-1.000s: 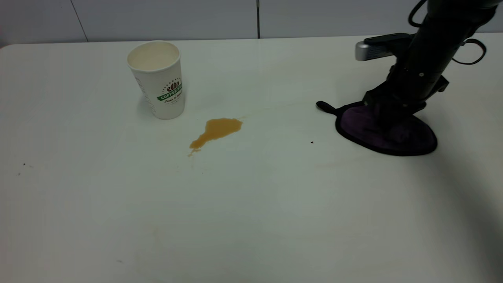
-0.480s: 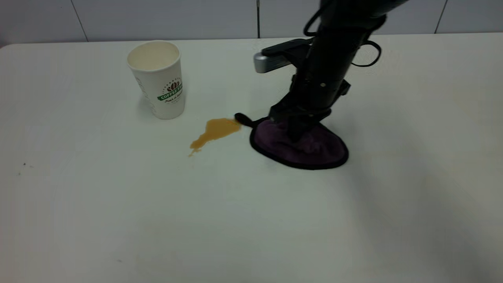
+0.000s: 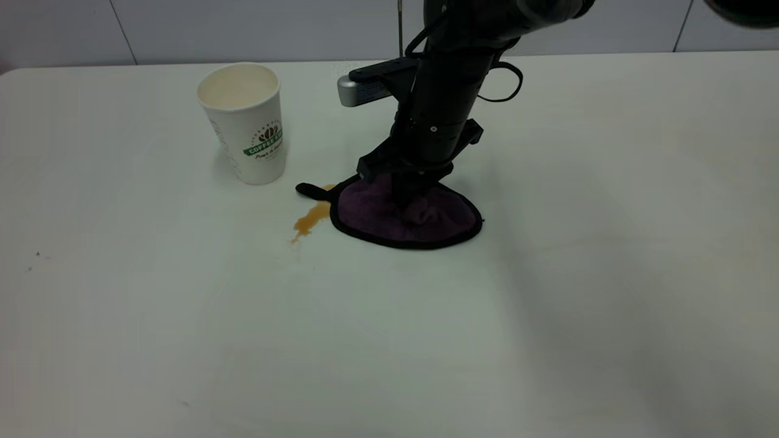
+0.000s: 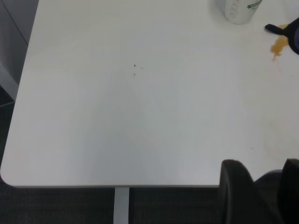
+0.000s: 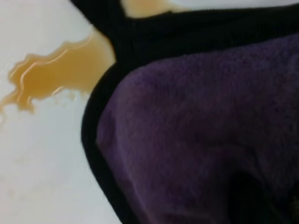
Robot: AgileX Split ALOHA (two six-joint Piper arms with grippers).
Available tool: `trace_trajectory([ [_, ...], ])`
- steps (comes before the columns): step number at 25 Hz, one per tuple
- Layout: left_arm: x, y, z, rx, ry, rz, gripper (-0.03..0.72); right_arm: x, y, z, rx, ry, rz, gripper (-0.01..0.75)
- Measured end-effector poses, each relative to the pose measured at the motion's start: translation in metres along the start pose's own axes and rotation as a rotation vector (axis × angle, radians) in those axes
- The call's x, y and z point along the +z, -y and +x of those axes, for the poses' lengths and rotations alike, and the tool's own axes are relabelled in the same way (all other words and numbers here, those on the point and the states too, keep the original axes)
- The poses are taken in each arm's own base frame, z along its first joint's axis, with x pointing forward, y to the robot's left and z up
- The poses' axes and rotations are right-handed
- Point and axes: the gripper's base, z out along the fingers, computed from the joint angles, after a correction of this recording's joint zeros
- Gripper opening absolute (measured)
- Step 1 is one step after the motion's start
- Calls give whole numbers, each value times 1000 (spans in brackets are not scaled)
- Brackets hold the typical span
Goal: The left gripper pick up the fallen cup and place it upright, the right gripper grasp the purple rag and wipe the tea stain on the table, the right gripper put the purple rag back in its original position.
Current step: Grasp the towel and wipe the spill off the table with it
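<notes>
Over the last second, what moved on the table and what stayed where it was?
The right gripper, pressed onto the purple rag, dragged it across the table from the right side toward the cup. The rag now covers most of the tea stain; only its near tail shows. The cup stayed upright in place. The left gripper sits at the table's edge.

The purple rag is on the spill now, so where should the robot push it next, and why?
Probably a little farther toward the left side of the table. The right gripper presses the purple rag down, and the rag covers only part of the tea stain. An orange patch shows past the rag's edge, in front of the upright cup. The left gripper is parked at the table's edge.
</notes>
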Motion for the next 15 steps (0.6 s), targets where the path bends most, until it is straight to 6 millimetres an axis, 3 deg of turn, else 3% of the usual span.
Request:
trace_trajectory([
  [7, 0, 0, 0, 0, 0, 0, 253, 8, 3, -21, 32, 78, 15, 75],
  [15, 0, 0, 0, 2, 0, 0, 253, 10, 2, -26, 48, 101, -2, 75],
])
